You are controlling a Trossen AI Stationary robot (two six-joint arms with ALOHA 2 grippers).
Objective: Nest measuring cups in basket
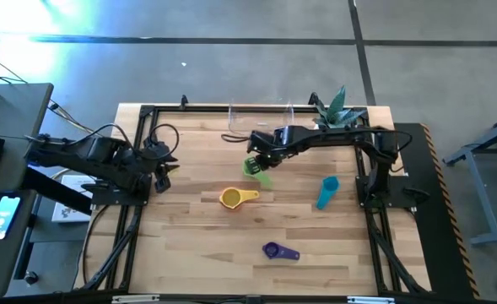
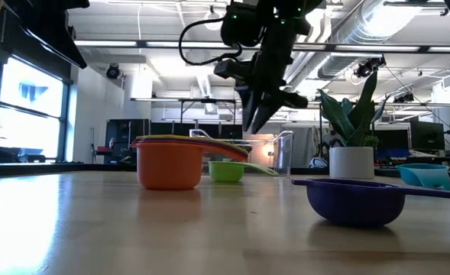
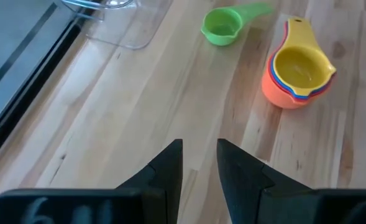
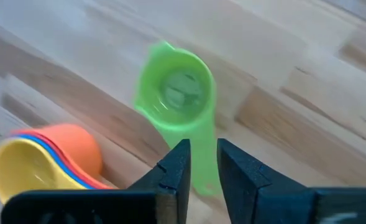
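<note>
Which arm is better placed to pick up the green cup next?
Right. Its end effector hangs directly above the green cup, while the left end effector sits back at the table's left edge.

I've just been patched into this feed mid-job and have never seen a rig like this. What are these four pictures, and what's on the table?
Two dark robot arms work at a wooden table. One picture looks straight down from above, one looks level across the tabletop, and the other two come from cameras on each arm's wrist.

The left gripper waits at the table's left edge, holding nothing. The right gripper hangs above the green cup, fingers nearly closed, gripping nothing.

On the table lie the green cup, a nested stack with yellow on top and orange at the bottom, a purple cup and a light blue cup. The clear basket sits at the far edge, beside a small potted plant. No cup shows inside it.
</note>
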